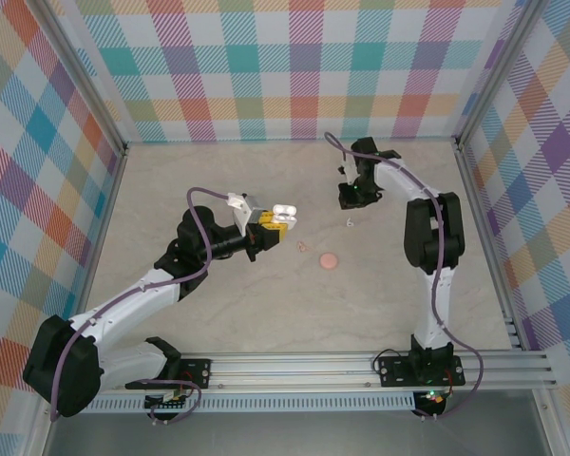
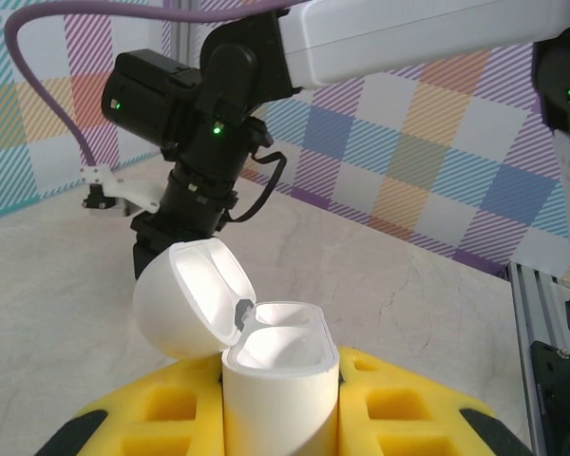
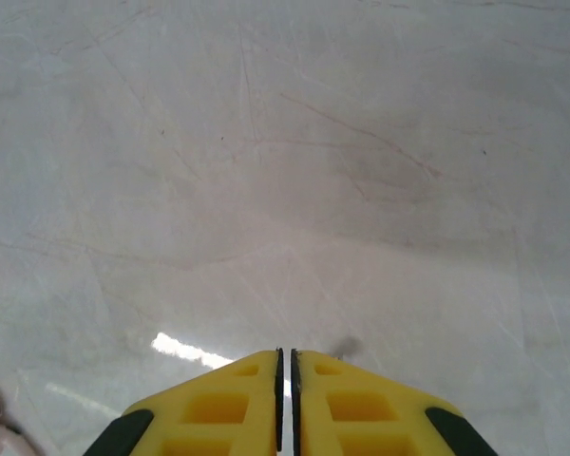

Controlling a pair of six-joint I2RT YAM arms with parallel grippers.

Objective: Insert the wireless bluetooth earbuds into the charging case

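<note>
Left gripper clamped on the case, upright, lid open toward ten o'clock, wells seemingly empty. Right gripper pinched almost together, apparently empty, low over the table. Nothing inserted yet, by the look. Tiny white earbud on the table: six o'clock of the right gripper, three o'clock of the case, well apart.

I saw a pale, marbled tabletop boxed in by bright plaid walls, soft glare on it.
</note>
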